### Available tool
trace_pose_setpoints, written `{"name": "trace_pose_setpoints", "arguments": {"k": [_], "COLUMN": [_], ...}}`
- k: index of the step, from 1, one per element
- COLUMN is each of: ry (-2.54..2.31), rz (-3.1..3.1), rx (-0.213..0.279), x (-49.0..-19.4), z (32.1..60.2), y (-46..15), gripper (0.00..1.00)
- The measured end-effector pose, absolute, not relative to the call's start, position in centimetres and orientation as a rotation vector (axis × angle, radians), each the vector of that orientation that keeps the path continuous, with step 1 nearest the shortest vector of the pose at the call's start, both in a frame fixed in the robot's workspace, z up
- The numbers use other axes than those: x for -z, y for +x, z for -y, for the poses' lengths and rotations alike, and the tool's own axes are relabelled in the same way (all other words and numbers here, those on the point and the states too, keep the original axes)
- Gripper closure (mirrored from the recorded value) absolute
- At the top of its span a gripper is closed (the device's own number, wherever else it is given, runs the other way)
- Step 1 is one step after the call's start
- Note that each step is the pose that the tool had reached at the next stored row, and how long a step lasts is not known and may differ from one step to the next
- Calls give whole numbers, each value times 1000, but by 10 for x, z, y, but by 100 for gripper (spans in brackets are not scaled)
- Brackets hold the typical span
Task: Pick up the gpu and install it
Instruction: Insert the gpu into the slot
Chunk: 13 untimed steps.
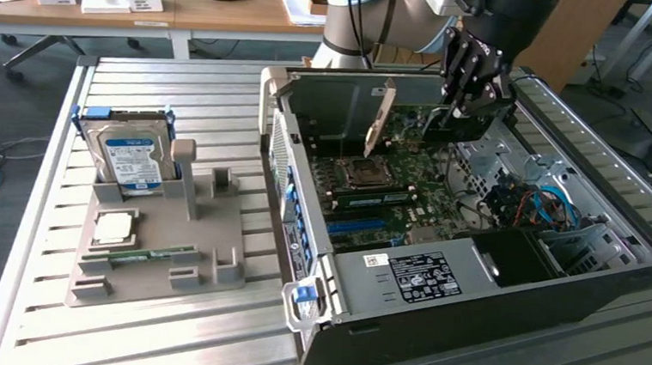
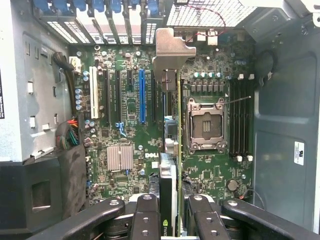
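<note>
The gpu (image 2: 177, 115) is a thin card seen edge-on, with its silvery end bracket (image 2: 171, 47) toward the case's rear slot openings. My gripper (image 2: 175, 220) is shut on the card's other end, one black finger (image 2: 146, 216) on each side. In the exterior view the gripper (image 1: 469, 106) reaches down into the open computer case (image 1: 526, 283) and holds the gpu (image 1: 384, 118) upright over the green motherboard (image 1: 401, 183). The card runs alongside the expansion slots, between the blue slot (image 2: 141, 95) and the processor socket (image 2: 206, 125). Whether its edge touches a slot I cannot tell.
On the exterior view's left a grey holder (image 1: 160, 253) carries a silver blue-labelled hard drive (image 1: 132, 159), a processor (image 1: 113, 228) and a green memory stick (image 1: 137, 255). Inside the case are cables (image 1: 537, 206), a power supply (image 1: 422, 280) and memory slots (image 2: 240, 117).
</note>
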<state>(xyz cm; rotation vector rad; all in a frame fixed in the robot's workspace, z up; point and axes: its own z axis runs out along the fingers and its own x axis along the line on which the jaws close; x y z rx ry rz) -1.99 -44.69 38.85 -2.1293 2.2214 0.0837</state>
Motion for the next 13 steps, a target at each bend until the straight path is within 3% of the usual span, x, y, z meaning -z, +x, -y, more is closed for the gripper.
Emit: {"name": "trace_pose_setpoints", "arguments": {"k": [13], "ry": [-2130], "rz": [-2220], "rx": [-84], "x": [-383], "z": [447], "y": [-20], "gripper": [73]}}
